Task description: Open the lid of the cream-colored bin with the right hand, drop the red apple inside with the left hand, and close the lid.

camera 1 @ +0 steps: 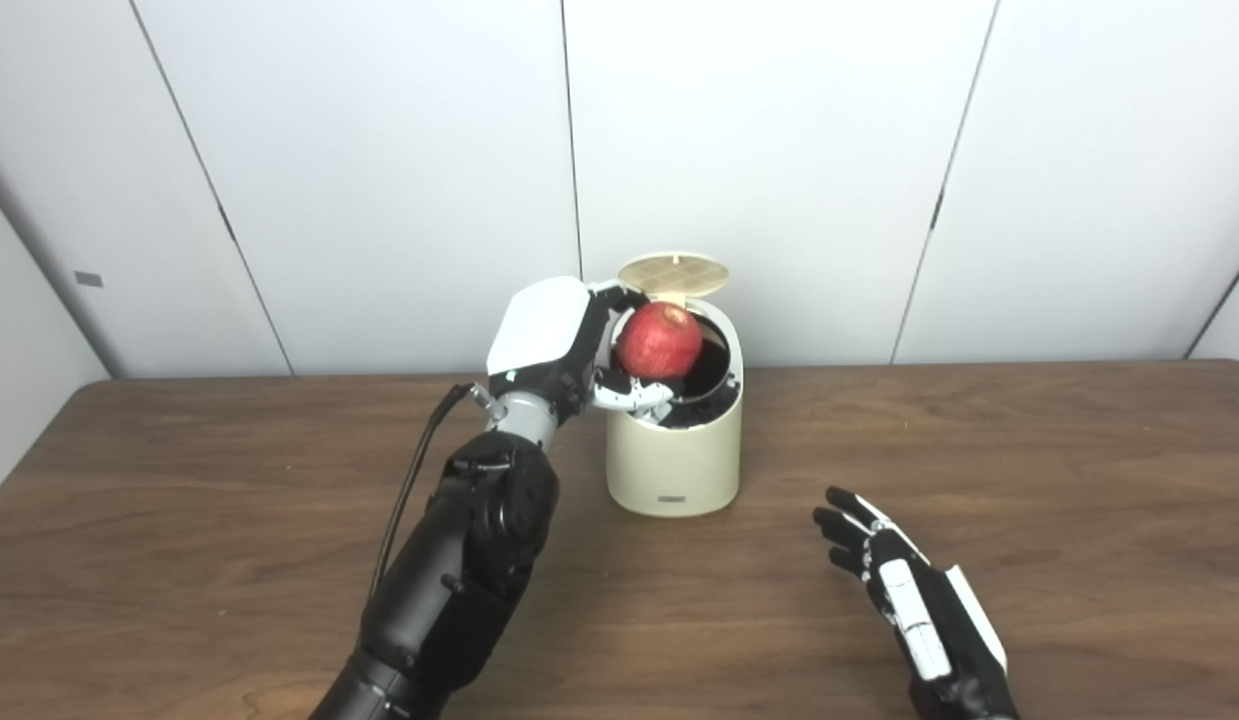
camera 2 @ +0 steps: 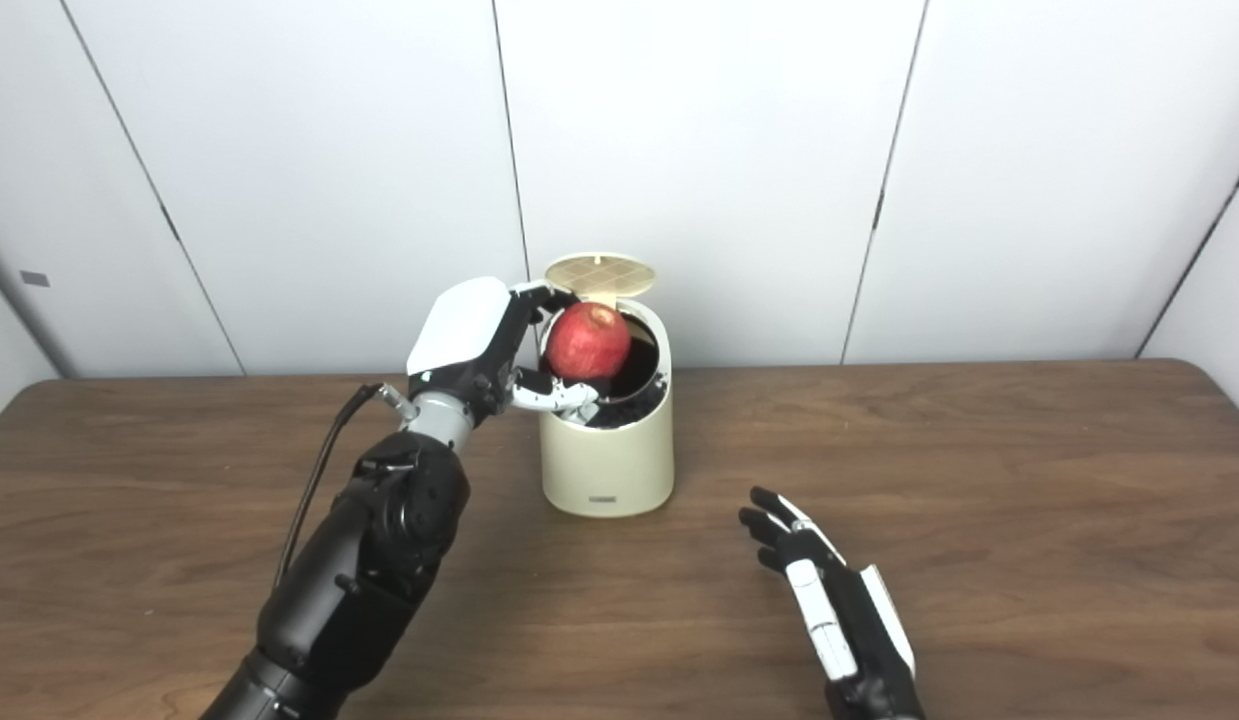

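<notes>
The cream-colored bin (camera 1: 673,460) stands on the table near the back wall, its round lid (camera 1: 674,274) swung up and open behind the dark opening. My left hand (camera 1: 569,350) is shut on the red apple (camera 1: 658,340) and holds it right over the bin's open mouth, at the left rim. My right hand (camera 1: 904,590) is open and empty, lying low over the table in front and to the right of the bin, fingers stretched toward it. The same scene shows in the right eye view, with the apple (camera 2: 587,340) over the bin (camera 2: 607,455).
The brown wooden table (camera 1: 1029,470) runs wide to both sides. A white panelled wall (camera 1: 779,150) stands close behind the bin. A black cable (camera 1: 409,480) hangs along my left forearm.
</notes>
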You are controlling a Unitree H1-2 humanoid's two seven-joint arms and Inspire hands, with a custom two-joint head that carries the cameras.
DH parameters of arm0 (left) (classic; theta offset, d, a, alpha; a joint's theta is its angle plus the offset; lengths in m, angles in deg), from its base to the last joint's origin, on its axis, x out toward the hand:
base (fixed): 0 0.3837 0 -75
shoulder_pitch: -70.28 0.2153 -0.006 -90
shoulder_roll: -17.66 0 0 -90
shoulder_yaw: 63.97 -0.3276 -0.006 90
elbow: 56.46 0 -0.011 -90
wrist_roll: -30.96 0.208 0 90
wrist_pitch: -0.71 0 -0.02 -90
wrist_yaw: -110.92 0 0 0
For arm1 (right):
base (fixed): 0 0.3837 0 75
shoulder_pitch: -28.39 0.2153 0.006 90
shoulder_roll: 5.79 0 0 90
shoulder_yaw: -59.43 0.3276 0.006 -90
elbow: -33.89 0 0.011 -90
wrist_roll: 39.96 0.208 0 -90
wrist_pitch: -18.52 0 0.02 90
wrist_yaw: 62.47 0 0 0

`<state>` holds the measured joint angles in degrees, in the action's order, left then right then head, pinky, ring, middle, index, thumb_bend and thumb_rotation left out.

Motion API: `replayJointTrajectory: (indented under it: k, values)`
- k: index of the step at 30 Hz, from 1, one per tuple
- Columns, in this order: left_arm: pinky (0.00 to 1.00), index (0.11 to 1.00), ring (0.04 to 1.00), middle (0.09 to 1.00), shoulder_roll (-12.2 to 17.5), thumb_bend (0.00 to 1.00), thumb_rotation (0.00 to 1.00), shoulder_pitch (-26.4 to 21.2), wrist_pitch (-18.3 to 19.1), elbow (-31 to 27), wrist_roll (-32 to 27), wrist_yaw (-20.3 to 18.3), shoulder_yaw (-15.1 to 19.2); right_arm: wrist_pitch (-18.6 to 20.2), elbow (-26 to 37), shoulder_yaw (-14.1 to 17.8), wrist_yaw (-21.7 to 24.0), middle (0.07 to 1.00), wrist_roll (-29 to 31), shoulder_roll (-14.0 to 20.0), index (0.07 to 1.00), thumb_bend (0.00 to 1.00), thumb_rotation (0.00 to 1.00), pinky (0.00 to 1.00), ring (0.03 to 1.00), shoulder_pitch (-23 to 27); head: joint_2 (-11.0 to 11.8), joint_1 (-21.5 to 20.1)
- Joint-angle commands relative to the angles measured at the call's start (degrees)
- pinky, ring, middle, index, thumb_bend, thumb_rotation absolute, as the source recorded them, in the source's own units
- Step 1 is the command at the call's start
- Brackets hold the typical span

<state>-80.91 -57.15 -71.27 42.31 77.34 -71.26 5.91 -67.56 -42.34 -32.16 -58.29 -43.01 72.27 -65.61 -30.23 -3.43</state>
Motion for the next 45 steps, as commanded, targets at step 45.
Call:
replayJointTrajectory:
  k: [45]
  values:
    - [0.67, 0.734, 0.73, 0.756, -0.3, 1.0, 0.22, -1.4, 3.4, -8.3, 1.3, -2.9, -0.4, -1.6, 1.7, -0.1, -0.3, 0.837, 0.4, 0.0, 0.856, 0.57, 0.98, 0.87, 0.879, 1.4, -0.8, -0.2]
